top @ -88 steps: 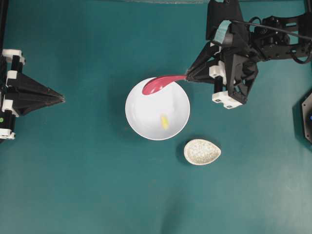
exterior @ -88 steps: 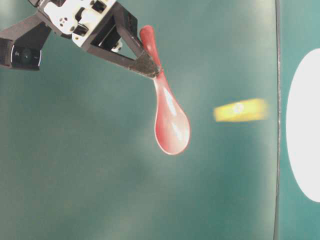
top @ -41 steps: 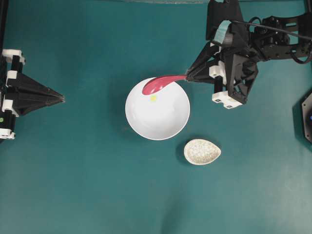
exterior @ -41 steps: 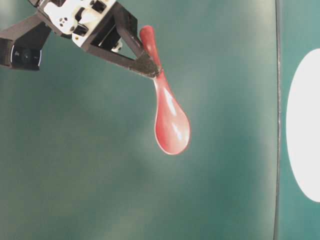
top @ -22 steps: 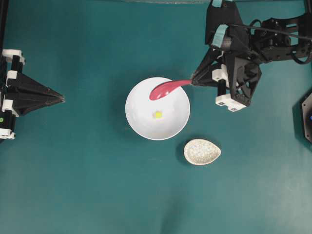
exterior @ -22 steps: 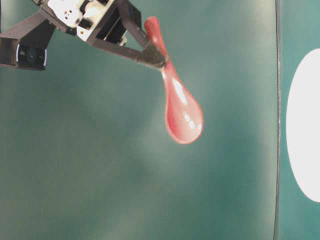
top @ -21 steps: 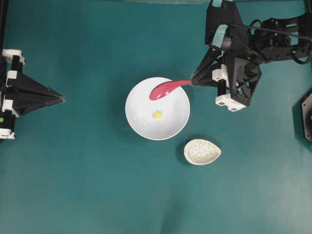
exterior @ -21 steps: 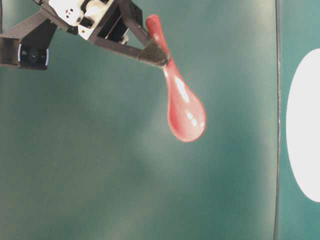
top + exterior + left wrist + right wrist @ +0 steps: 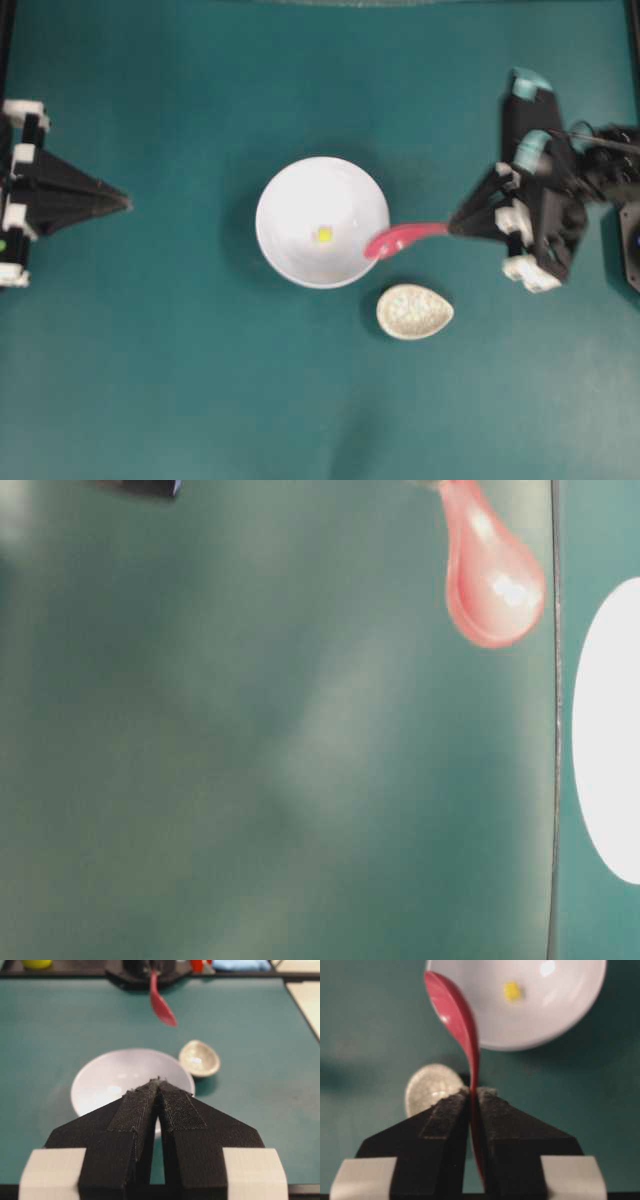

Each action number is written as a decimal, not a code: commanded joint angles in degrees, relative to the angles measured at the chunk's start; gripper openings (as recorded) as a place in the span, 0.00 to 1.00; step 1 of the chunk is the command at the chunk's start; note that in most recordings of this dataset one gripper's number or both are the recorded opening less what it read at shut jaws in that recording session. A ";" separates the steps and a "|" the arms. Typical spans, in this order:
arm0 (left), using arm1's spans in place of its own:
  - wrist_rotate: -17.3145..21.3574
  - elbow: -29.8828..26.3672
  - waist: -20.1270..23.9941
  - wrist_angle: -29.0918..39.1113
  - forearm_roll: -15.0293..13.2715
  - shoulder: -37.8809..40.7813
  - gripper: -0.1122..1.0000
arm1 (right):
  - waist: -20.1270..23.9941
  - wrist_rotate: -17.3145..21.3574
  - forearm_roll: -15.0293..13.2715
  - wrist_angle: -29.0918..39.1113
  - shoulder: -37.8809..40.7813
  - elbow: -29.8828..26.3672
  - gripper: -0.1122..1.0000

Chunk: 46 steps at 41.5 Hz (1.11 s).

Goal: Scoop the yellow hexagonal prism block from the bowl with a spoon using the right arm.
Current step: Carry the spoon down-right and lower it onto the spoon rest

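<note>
1. Black, fabric-faced jaws of the right gripper are seen clamped flat on the handle of the spoon, with the handle pinched between the pads and nothing else held.
2. Glossy pink-red ceramic or plastic is suggested by the sheen on the spoon, so it is judged stiff, slippery and liable to twist in the grip if its tip is pressed hard against the dish; the hold low on the handle is judged sound for steering the scoop.
3. From the overhead view, the oval scoop is placed at the right rim of the bowl, apparently over the edge rather than down inside; contact with the rim cannot be told.
4. Inside the bowl, left of the scoop and near the centre, the yellow hexagonal prism block is seen lying alone, apart from the spoon.
5. The block is judged very light, hard and prone to skid on the smooth white wall, so a shallow sliding pass under it would be called for.
6. Just near-right of the bowl, a speckled spoon rest is left unoccupied.
7. Far to the left, the left gripper is parked with its jaws pressed together, holding nothing.
</note>
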 commanded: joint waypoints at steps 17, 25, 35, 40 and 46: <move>-0.18 -1.49 -0.09 0.44 0.18 0.44 0.10 | 9.23 1.14 0.62 -21.01 -0.97 15.91 0.17; -0.18 -1.49 -0.09 0.44 0.18 0.53 0.10 | 11.78 1.14 2.90 -27.51 0.44 18.98 0.17; -0.18 -1.41 -0.18 0.53 0.18 0.70 0.10 | 14.33 1.14 5.19 -30.94 5.27 19.34 0.17; -0.18 -1.41 -0.09 0.53 0.18 0.79 0.10 | 14.77 1.14 5.98 -33.40 8.09 19.34 0.17; -0.26 -1.41 -0.09 0.53 0.18 0.79 0.10 | 15.47 1.14 6.33 -35.16 10.81 18.72 0.17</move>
